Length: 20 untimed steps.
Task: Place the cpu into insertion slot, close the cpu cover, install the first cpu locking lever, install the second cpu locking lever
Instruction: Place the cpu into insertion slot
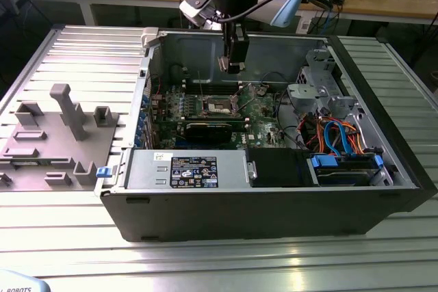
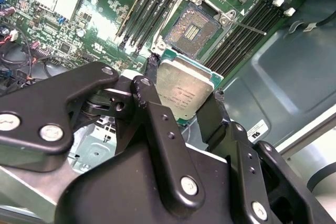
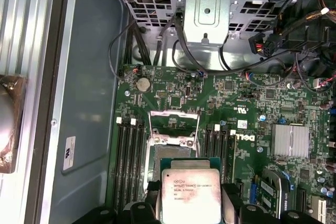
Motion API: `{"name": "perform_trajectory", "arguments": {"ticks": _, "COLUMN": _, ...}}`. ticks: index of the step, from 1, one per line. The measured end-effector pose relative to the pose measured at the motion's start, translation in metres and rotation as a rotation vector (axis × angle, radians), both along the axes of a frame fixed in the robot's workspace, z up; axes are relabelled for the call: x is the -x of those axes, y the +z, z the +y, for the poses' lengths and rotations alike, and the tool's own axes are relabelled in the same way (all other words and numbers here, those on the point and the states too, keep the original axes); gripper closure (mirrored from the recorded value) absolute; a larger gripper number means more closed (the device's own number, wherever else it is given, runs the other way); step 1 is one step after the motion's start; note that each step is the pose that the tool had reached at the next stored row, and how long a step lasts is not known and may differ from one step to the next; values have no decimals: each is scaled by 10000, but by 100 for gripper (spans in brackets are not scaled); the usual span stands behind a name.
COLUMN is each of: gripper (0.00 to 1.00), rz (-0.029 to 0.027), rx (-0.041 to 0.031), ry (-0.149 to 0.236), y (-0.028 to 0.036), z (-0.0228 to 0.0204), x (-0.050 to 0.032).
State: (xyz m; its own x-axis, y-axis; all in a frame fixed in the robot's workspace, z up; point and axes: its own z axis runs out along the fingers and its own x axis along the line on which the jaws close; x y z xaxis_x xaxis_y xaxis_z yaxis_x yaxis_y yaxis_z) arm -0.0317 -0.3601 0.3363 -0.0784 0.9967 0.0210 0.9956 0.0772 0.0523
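One grey fixture block [image 1: 61,131] sat near the table's [image 1: 89,46] left edge in the exterior view, with the open computer case [image 1: 274,203] beside it. Over the motherboard's [image 3: 231,93] middle hung the gripper [image 1: 233,66]. Its fingers [image 2: 212,111] were narrow, pinching the cpu [image 2: 184,90] by two opposite edges well above the open insertion slot [image 2: 193,29]. The chip looked light, stiff and fragile underneath, so the edges seemed the safe hold. The raised cpu cover [image 3: 173,140] and memory slots [image 3: 128,161] hemmed the socket. Cables [image 1: 335,135] crowded the case's right side.
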Motion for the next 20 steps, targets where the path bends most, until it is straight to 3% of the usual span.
{"name": "perform_trajectory", "arguments": {"ticks": 20, "gripper": 46, "rz": 0, "rx": 0, "ry": -208, "y": 0, "z": 0, "x": 0}}
